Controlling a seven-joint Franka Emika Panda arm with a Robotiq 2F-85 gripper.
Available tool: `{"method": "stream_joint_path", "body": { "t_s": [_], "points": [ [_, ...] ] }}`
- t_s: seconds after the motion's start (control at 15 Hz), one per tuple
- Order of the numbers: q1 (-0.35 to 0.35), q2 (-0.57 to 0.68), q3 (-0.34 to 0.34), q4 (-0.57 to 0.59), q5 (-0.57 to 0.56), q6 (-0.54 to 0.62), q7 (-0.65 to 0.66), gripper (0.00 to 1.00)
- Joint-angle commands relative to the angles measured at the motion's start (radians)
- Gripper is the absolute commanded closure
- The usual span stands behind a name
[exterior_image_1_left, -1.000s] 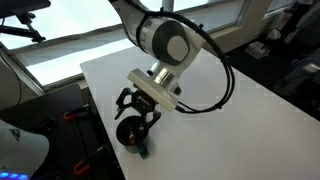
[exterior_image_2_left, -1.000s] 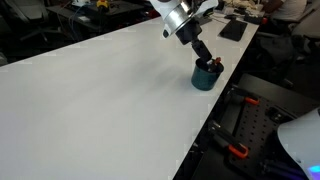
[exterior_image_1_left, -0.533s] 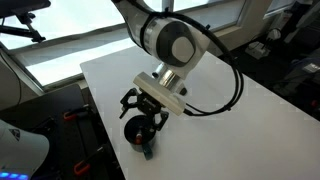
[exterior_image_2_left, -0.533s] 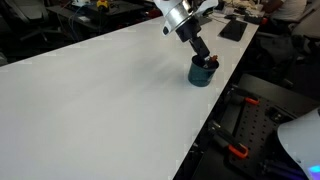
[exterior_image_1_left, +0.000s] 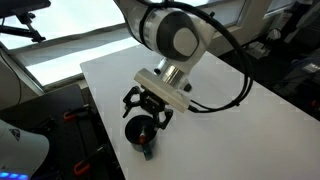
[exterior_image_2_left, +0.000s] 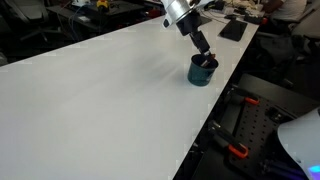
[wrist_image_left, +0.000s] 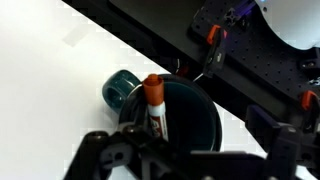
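My gripper (exterior_image_1_left: 143, 117) is hanging right over the dark cup (exterior_image_1_left: 137, 132), jaws spread wide on either side of it. The cup's sitting on the white tabletop (exterior_image_1_left: 240, 110), close to the edge. There's a teal bit at the cup's side, can't tell what.

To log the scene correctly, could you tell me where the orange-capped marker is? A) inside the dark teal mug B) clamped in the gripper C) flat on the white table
A: the wrist view shows the marker leaning inside the mug, with the gripper open.
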Motion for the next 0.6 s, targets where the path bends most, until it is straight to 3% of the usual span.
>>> {"method": "stream_joint_path", "body": {
  "t_s": [0.0, 0.53],
  "points": [
    [0.007, -0.009, -0.004, -0.009, -0.019, 0.023, 0.021, 0.0],
    [0.01, -0.009, 0.001, -0.009, -0.02, 0.043, 0.047, 0.0]
  ]
}}
